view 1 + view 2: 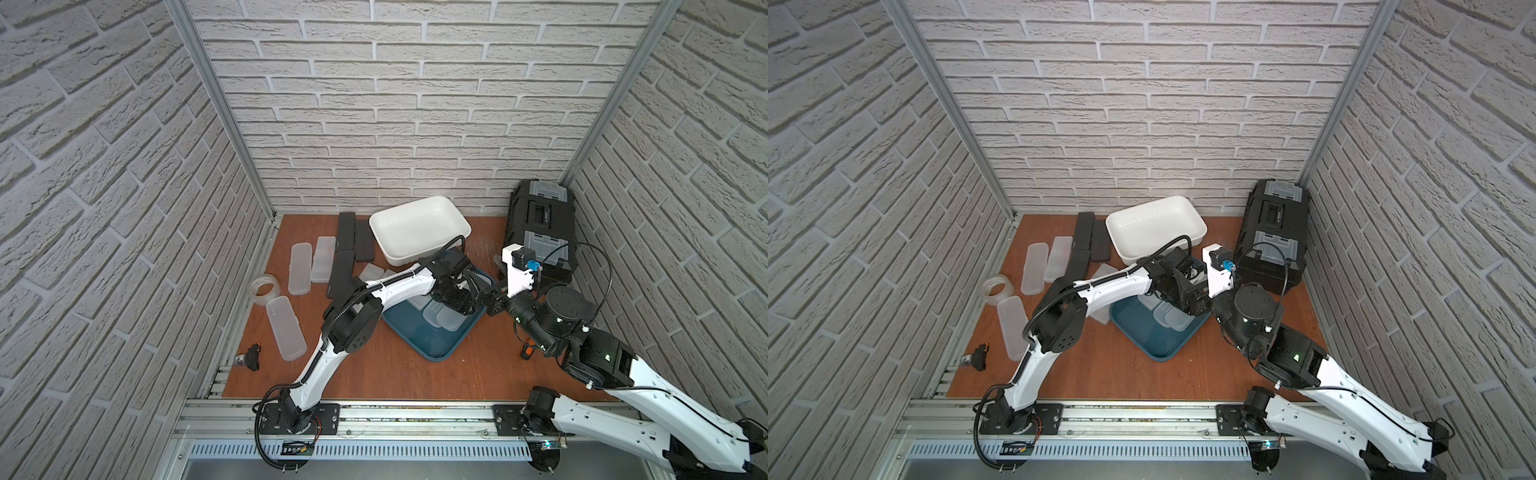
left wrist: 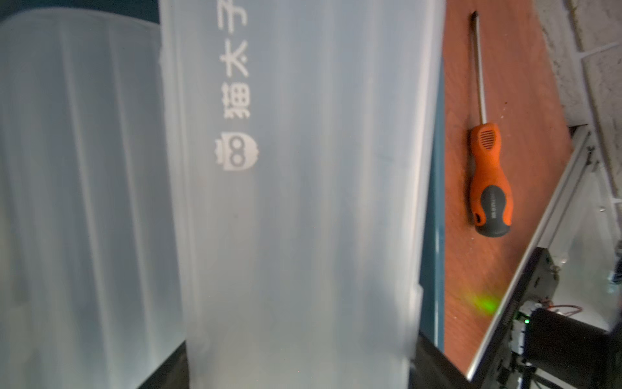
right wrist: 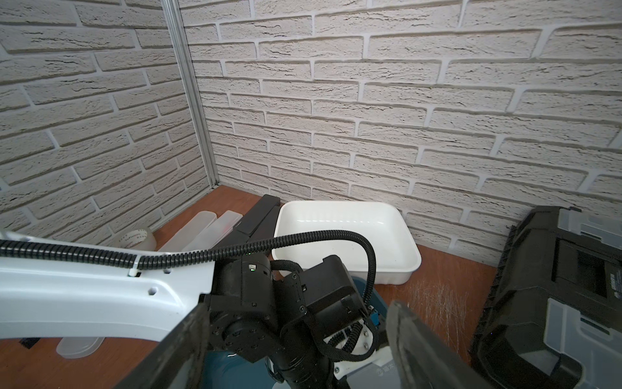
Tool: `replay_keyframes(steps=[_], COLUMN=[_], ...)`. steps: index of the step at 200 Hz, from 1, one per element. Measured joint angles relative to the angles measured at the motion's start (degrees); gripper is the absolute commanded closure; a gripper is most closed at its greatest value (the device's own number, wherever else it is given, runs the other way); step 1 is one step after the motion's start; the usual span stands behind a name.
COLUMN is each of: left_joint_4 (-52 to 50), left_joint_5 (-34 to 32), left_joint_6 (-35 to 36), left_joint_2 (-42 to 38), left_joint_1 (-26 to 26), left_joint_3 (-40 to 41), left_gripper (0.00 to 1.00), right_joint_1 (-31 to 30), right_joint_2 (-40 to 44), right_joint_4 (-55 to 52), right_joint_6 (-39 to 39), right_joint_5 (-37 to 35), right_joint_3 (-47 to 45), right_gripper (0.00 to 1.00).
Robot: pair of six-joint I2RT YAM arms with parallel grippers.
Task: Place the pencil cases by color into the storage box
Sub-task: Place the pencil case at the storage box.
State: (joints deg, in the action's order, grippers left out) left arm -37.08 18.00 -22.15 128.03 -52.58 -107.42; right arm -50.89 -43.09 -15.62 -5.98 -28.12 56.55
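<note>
Left pincer [image 1: 456, 305]: clamped on a frosted case [image 2: 303, 202], logo facing its camera, right over the blue tray [image 1: 432, 349].
Beside the grip: second frosted case [image 2: 84, 168], lying in that tray.
Right pincer [image 3: 298, 306]: jaws spread wide, pointing almost level at the back wall, well above the left pincer.
Further out: white tub [image 1: 419, 224] just behind the left pincer; black cases [image 1: 346, 237] and loose frosted cases [image 1: 300, 268] well off to its left.

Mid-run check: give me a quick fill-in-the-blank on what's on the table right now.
1. Several frosted pencil cases lie in a ____ tray.
2. The white bin behind that tray is ____.
3. The screwdriver has an ____ and black handle.
4. The black pencil cases lie on the ____, outside both containers.

Missing words: blue; empty; orange; table.
</note>
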Motion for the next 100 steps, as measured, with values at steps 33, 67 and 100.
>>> replay_keyframes(steps=[33,67,100], left_joint_4=[-3.9,-6.0,-6.8], left_joint_5=[-6.3,-13.1,-19.1], left_joint_6=[3.6,7.0,9.3], left_joint_2=[-3.0,-4.0,-4.0], left_joint_1=[1.4,3.9,6.0], left_joint_3=[-0.3,-0.3,-0.2], left_gripper=[0.24,0.24,0.22], right_joint_1=[0.0,0.0,0.0], right_joint_2=[-0.2,-0.2,-0.2], right_joint_4=[0.0,0.0,0.0], right_joint_6=[-0.4,-0.8,-1.0], right_joint_5=[0.2,1.0,1.8], right_joint_3=[0.0,0.0,0.0], right_gripper=[0.17,0.17,0.17])
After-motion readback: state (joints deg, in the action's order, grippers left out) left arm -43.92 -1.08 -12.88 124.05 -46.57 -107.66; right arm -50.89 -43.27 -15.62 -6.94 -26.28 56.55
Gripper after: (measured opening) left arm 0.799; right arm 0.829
